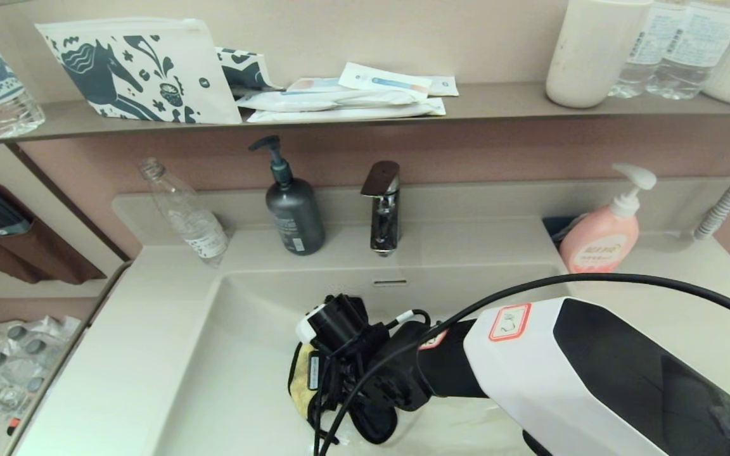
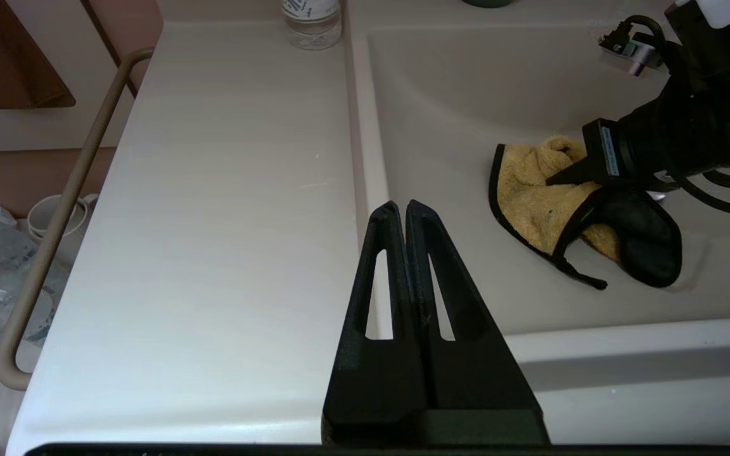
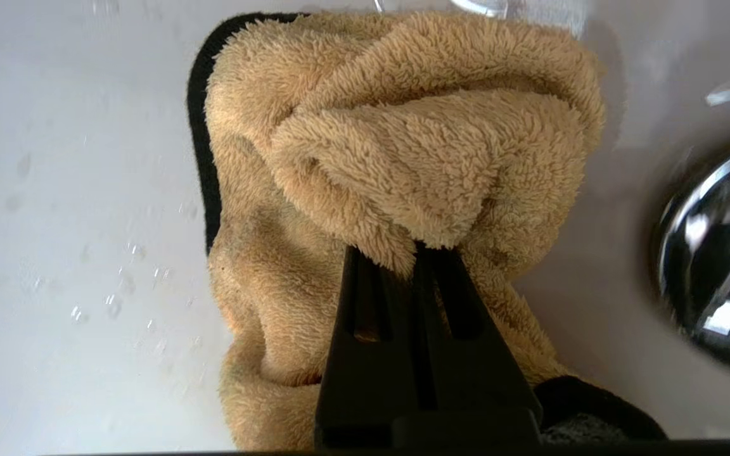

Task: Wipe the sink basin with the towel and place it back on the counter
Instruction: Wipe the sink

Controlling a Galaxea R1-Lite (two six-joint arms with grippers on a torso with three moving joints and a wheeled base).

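We see soft, even, warm indoor light in all three views, with no hard shadows. In the head view, the shelf [image 1: 504,101] casts a dim band on the wall below it, and straight edges bow toward the frame borders. In the right wrist view, the chrome drain plug [image 3: 720,253] carries bright mirror glare, the towel [image 3: 397,158] pile is sharp, and the glossy sink basin [image 3: 73,190] shows pale reflections. In the left wrist view, the towel casts a faint shadow.
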